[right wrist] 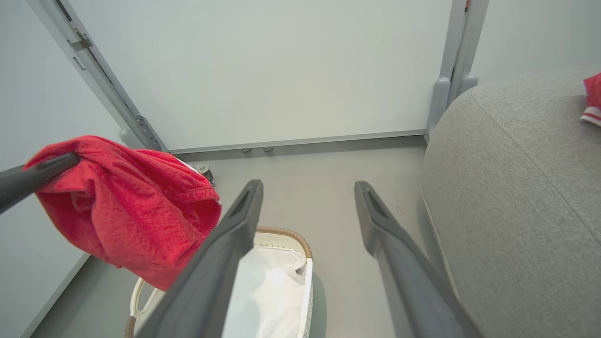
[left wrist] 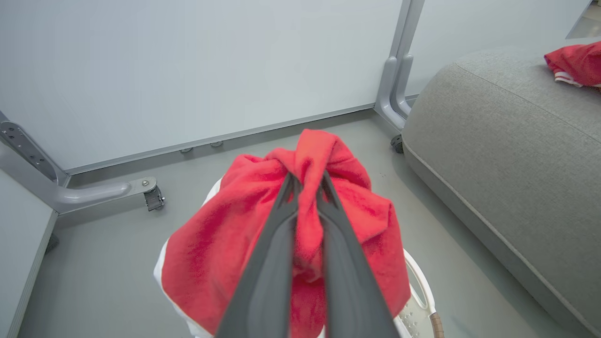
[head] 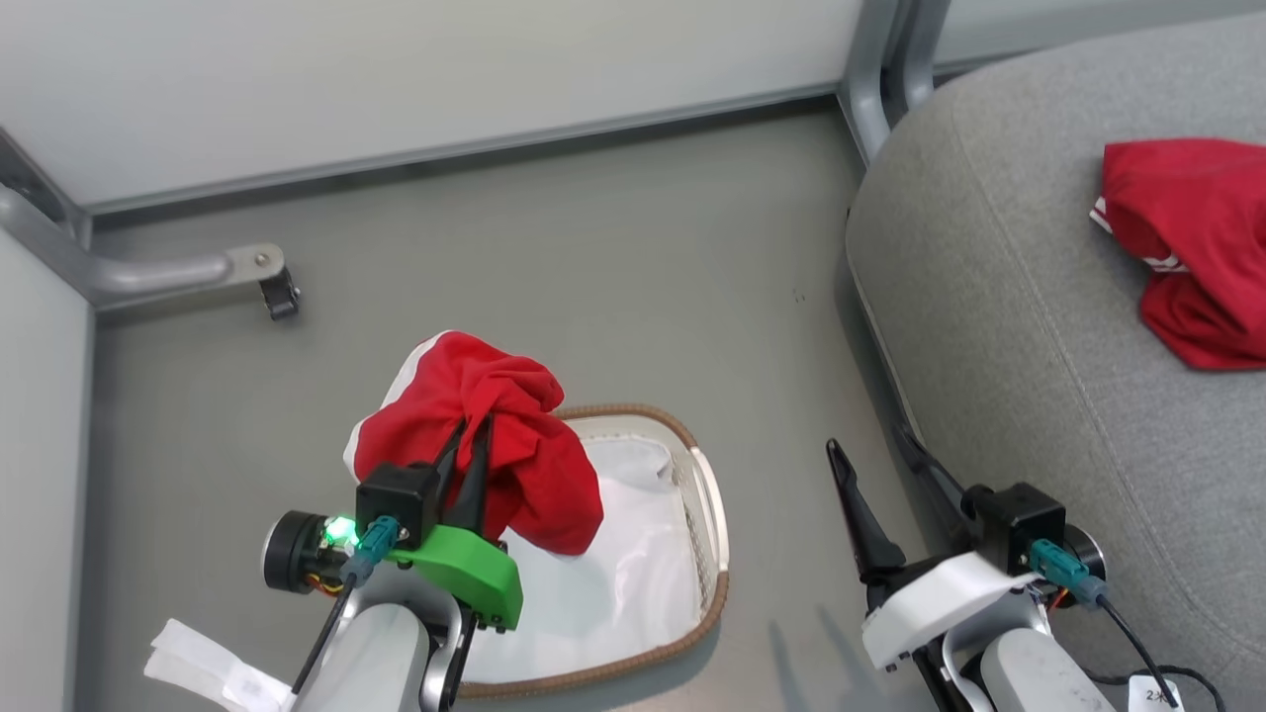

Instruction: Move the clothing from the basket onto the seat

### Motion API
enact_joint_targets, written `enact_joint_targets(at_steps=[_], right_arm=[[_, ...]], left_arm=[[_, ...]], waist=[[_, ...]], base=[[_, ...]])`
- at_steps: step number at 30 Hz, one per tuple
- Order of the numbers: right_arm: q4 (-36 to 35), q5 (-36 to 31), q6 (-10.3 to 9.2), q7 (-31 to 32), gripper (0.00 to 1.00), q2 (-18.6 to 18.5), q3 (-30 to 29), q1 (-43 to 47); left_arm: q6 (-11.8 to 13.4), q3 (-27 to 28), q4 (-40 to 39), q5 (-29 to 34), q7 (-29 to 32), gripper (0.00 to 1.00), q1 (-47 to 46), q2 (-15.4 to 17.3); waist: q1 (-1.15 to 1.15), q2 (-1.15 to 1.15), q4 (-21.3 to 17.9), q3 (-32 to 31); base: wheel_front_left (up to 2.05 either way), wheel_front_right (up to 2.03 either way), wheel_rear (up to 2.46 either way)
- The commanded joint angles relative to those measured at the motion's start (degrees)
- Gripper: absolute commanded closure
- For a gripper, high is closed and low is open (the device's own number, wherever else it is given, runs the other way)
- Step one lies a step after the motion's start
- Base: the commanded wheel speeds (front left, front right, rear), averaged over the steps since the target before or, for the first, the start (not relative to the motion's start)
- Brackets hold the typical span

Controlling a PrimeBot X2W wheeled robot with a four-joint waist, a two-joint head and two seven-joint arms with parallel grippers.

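Clothing of soft bright red fabric with a white panel (head: 534, 475) hangs bunched just above the basket, pinched tight between the two long dark fingers of the left gripper (head: 475, 427). Below it, the small oval basket of perforated cream plastic with a brown woven rim (head: 717, 534) sits on the floor, with a crumpled plain white liner sheet (head: 613, 583) inside. The right gripper (head: 872, 445) hovers between basket and sofa, fingers spread apart and holding nothing. A white tag (head: 1155, 695) by its cable bears writing too small to read. Smooth bare grey floor (head: 593, 247) lies open beyond. The large light grey fabric-upholstered seat (head: 1009, 326), round-edged, carries a second red garment with white stripe trim (head: 1197, 247), well back from its edge.
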Motion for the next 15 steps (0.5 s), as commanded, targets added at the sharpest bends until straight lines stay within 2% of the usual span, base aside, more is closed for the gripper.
enact_joint_targets(at_steps=[1,6,15], right_arm=[[0.4,-0.3,-0.08,0.0,0.00,-0.3,-0.2,1.4],[1.3,-0.1,-0.08,0.0,0.00,-0.3,0.3,3.0],[2.1,0.1,-0.08,0.0,0.00,-0.3,1.2,4.6]], left_arm=[[-0.5,0.5,-1.7,0.3,0.0,1.00,1.3,0.1],[-1.8,1.3,-7.4,1.0,-0.1,1.00,2.3,0.1],[-3.4,-1.4,-16.9,-0.4,-0.1,1.00,0.5,0.1]], waist=[[0.00,0.00,1.8,-5.1],[0.00,0.00,1.9,-7.5],[0.00,0.00,1.9,-8.3]], base=[[0.00,0.00,0.00],[0.00,0.00,0.00],[0.00,0.00,0.00]])
